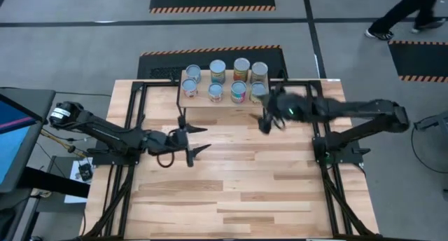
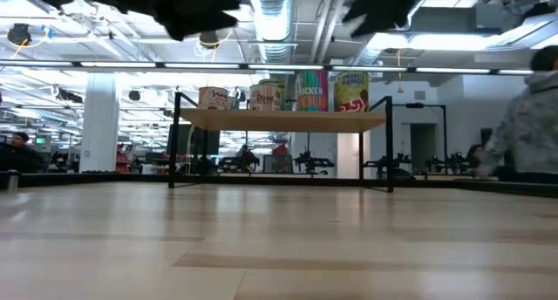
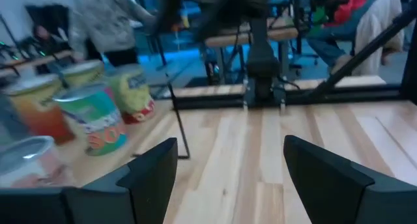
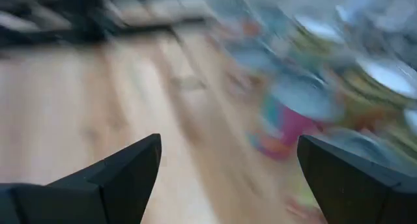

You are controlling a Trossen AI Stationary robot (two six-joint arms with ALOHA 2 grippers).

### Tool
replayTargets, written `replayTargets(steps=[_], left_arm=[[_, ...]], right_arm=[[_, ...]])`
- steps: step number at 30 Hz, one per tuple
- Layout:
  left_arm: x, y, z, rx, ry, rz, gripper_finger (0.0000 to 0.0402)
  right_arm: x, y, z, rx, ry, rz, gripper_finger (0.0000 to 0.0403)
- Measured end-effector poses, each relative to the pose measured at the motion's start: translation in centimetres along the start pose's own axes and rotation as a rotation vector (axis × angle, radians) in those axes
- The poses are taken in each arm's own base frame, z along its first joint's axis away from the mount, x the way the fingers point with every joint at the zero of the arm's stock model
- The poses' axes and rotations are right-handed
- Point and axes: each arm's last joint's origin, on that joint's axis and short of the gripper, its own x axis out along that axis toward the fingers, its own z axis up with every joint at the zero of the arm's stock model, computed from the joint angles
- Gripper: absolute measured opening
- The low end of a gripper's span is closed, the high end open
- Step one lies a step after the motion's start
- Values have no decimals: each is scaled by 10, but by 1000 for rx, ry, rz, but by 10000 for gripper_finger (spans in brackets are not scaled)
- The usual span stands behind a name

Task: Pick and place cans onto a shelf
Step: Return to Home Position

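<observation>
Eight cans (image 1: 225, 81) with shiny tops stand upright in two rows on the small wooden shelf (image 1: 203, 101) at the table's far middle. In the low view the cans (image 2: 311, 91) stand on the shelf's plank (image 2: 279, 120), which rests on thin black legs. My left gripper (image 1: 201, 139) is open and empty, above the table just near of the shelf's left end. Its wrist view (image 3: 228, 178) shows cans (image 3: 91, 113) at the left. My right gripper (image 1: 269, 122) is open and empty, near the shelf's right end. In its blurred wrist view (image 4: 228, 172) cans (image 4: 306, 113) are close ahead.
The wooden tabletop (image 1: 231, 192) lies bare on the near side of both grippers. Black rails (image 1: 133, 129) run along the table's sides. A screen (image 1: 14, 129) stands off the left edge. A person (image 1: 409, 13) walks beyond the far right corner, and people show in the room (image 2: 532, 117).
</observation>
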Motion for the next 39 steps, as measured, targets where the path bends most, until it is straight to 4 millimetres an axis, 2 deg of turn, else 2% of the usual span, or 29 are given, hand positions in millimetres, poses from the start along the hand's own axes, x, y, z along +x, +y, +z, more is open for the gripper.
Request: replayTargets(steps=[3, 6, 9, 11, 16, 22, 24, 27, 29, 34, 39], left_arm=[[-17, 1, -2, -23, -55, 14, 270], [-36, 10, -8, -88, -145, 19, 269], [-51, 19, -20, -128, -205, 11, 253], [-57, 25, -26, -141, -232, 13, 230], [-70, 40, -26, -150, -274, 46, 143], [-88, 54, -17, -135, -332, 48, 24], [-91, 58, -17, -130, -325, 58, 7], [-94, 61, -20, -113, -293, 70, 10], [-95, 62, -23, -101, -268, 75, 10], [-94, 62, -35, -92, -271, 77, 1], [-98, 64, -54, -103, -368, 79, 1]], right_arm=[[-10, 32, -19, 29, -163, 144, 382], [-11, 62, -45, 84, -305, 269, 370], [-5, 82, -77, 117, -421, 278, 341], [0, 86, -99, 115, -442, 224, 313], [6, 78, -120, 111, -442, 192, 230], [-10, 50, -109, 55, -506, 275, 105], [-19, 37, -107, 42, -499, 295, 65], [-32, 21, -109, 39, -477, 314, 17], [-40, 14, -114, 56, -477, 326, 9], [-54, 6, -128, 103, -582, 453, 29], [-54, -1, -150, 109, -595, 448, 11]])
